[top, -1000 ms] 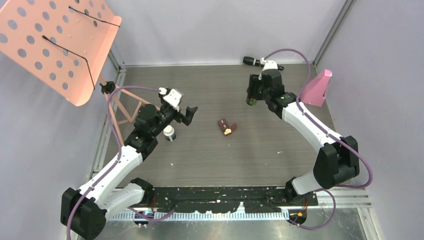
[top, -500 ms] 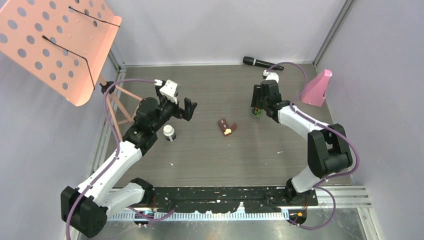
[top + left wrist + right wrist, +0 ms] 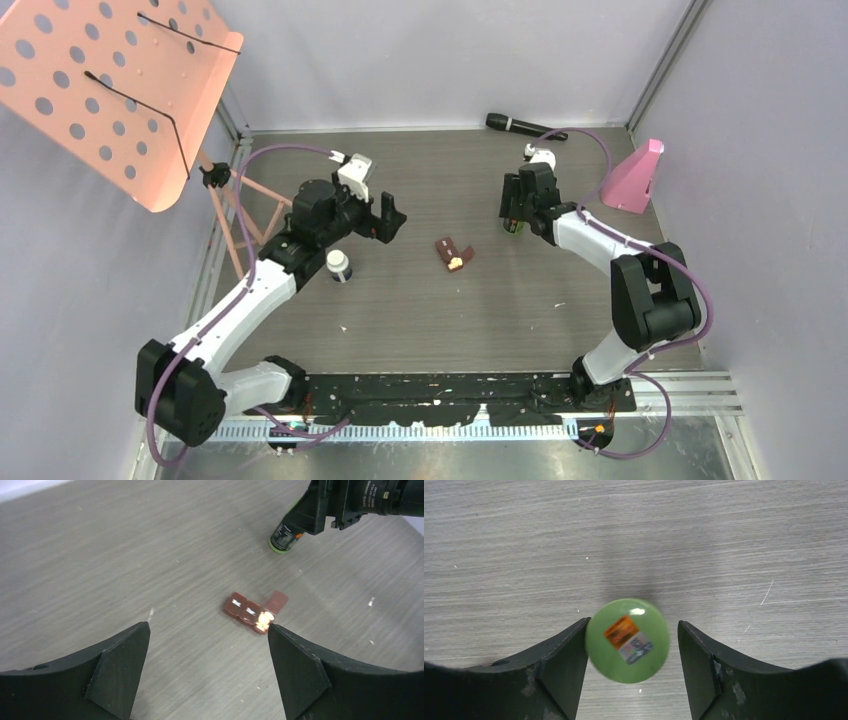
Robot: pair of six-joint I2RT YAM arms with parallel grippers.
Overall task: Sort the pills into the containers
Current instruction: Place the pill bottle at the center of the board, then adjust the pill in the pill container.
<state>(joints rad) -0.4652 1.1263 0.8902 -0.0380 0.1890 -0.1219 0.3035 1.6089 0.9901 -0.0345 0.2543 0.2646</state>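
Right gripper [image 3: 634, 624] has its jaws parted either side of the green-capped bottle [image 3: 627, 640]: one finger at the cap's edge, a gap on the other side, bottle upright on the table [image 3: 430, 310]. Left gripper [image 3: 208, 629] is spread wide, holding nothing, above the table, with the brown case [image 3: 248, 612] mid-table, one flap open. White bottle [image 3: 339, 266] stands by the left arm, well apart from the case.

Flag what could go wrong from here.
1. The right pincer straddles the green-lidded bottle off-centre, with one finger at the lid's edge and a gap at the other. Pulling away sideways could tip it.
2. The brown case lies with one flap open and pale contents showing. The open left pincer hangs near it, so a clumsy descent might knock the case and spill them.
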